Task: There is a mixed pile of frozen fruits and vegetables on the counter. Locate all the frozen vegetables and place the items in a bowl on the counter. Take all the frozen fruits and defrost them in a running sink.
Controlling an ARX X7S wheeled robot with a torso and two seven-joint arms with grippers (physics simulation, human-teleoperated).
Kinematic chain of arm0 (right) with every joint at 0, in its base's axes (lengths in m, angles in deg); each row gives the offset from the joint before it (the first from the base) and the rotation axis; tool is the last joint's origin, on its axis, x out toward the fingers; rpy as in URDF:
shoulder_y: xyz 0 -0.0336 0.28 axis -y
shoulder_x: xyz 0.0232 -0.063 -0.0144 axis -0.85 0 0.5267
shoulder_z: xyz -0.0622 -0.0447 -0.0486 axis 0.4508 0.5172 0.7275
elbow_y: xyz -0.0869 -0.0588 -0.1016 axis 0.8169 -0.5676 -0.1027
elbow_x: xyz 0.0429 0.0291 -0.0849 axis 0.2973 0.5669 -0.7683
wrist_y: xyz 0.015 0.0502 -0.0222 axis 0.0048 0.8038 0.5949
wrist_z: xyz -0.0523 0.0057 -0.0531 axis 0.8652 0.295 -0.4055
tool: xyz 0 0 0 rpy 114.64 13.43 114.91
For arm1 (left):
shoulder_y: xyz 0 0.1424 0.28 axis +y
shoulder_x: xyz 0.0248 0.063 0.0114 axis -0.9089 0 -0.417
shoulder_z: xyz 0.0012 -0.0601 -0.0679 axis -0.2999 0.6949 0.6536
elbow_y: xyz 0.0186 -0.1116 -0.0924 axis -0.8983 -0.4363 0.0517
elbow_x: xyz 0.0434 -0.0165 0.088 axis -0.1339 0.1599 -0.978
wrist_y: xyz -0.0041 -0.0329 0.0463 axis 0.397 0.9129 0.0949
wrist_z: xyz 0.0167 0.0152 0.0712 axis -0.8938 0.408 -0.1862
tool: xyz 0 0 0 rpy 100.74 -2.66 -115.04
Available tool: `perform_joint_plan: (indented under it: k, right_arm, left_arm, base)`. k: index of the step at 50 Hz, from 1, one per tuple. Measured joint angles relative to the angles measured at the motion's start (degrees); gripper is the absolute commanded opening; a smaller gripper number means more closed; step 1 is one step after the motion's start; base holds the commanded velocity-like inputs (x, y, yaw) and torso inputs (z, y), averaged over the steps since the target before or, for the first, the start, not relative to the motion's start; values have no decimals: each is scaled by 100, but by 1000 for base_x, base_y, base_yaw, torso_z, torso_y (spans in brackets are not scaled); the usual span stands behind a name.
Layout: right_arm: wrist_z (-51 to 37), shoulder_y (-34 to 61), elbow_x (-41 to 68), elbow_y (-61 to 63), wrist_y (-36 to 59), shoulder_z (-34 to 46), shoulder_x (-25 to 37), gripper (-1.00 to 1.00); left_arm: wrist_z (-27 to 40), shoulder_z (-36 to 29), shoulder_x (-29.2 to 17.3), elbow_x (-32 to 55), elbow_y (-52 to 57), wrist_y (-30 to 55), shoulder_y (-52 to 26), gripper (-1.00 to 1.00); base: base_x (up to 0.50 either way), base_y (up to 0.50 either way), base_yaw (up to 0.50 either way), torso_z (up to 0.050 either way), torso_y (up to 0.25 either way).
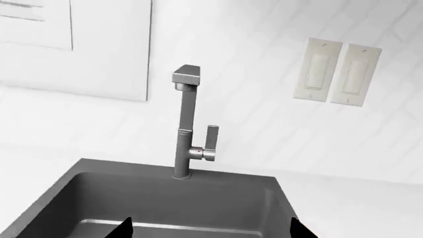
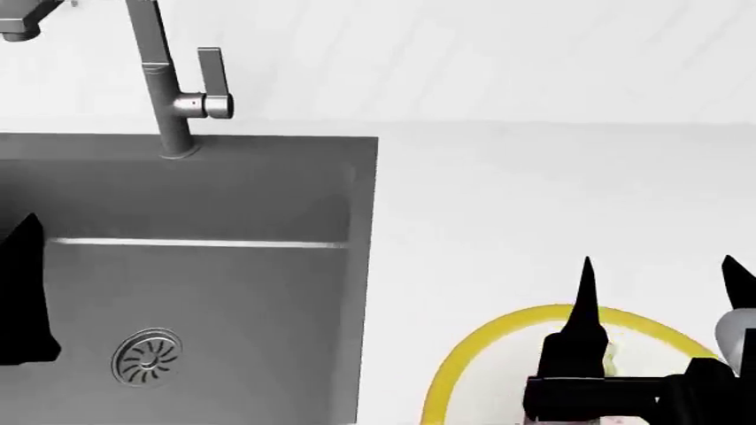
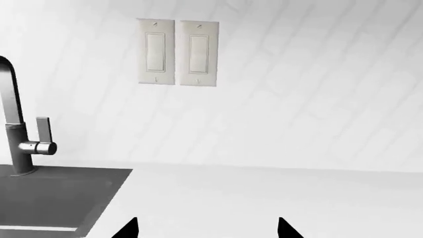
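The dark grey sink (image 2: 236,292) fills the left of the head view, with its round drain (image 2: 148,357) and grey faucet (image 2: 165,88) with a side lever. No water shows. My left gripper (image 1: 211,230) is open and empty above the sink basin (image 1: 165,203), facing the faucet (image 1: 188,124). My right gripper (image 2: 659,283) is open and empty above the white bowl's yellow rim (image 2: 440,390) on the counter (image 2: 532,204). It also shows open in the right wrist view (image 3: 206,229). The pear is out of view.
A black part of my left arm (image 2: 18,292) shows at the sink's left edge. Two light switch plates (image 3: 177,52) hang on the white tiled wall behind the counter (image 3: 264,198). They also show in the left wrist view (image 1: 337,72).
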Motion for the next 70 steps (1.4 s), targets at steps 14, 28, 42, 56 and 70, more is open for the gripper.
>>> perform_joint_plan:
  k: [14,28,42,56,70]
  right_arm:
    - [1,27,-18,2,3,42,-13,100]
    - [11,50,-37,-17,-2,75,-26,100]
    - [2,56,-43,-7,0,94,-24,100]
    - [-5,64,-49,-6,0,113,-25,100]
    - [-5,71,-51,-9,-3,126,-24,100]
  left_arm:
    - [-27,64,-86,18,40,-39,83,100]
    - [-36,96,-119,12,58,-68,142,100]
    - [-35,101,-120,38,86,-76,140,100]
    - [-57,145,-166,45,108,-109,193,100]
    - [-73,177,-194,23,122,-133,236,100]
  base:
    - [0,500,0,0,0]
    - [0,500,0,0,0]
    - [0,500,0,0,0]
    - [0,500,0,0,0]
    - [0,500,0,0,0]
